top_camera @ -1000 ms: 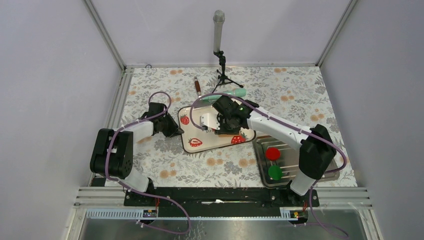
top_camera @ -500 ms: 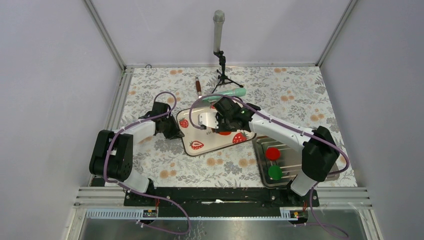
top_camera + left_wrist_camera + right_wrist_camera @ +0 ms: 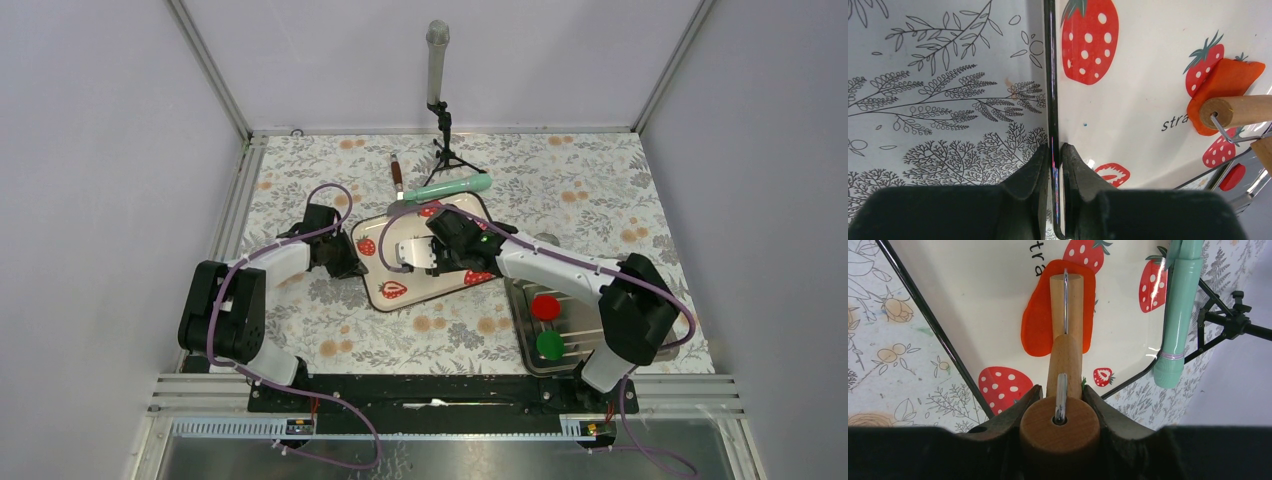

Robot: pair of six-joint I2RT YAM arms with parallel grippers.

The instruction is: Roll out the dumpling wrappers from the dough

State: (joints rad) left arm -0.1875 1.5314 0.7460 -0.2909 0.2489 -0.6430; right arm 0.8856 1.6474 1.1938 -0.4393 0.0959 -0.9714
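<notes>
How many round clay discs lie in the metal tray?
2. The red disc sits farther back in the metal tray, the green disc nearer the bases. The right arm may hide more.

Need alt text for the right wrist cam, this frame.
The right gripper is clamped on the handle of a wooden roller, whose barrel lies on flattened orange-red dough on a white strawberry-print tray. A mint-green tool lies along the tray's right edge, with a black tripod beyond it.
</notes>
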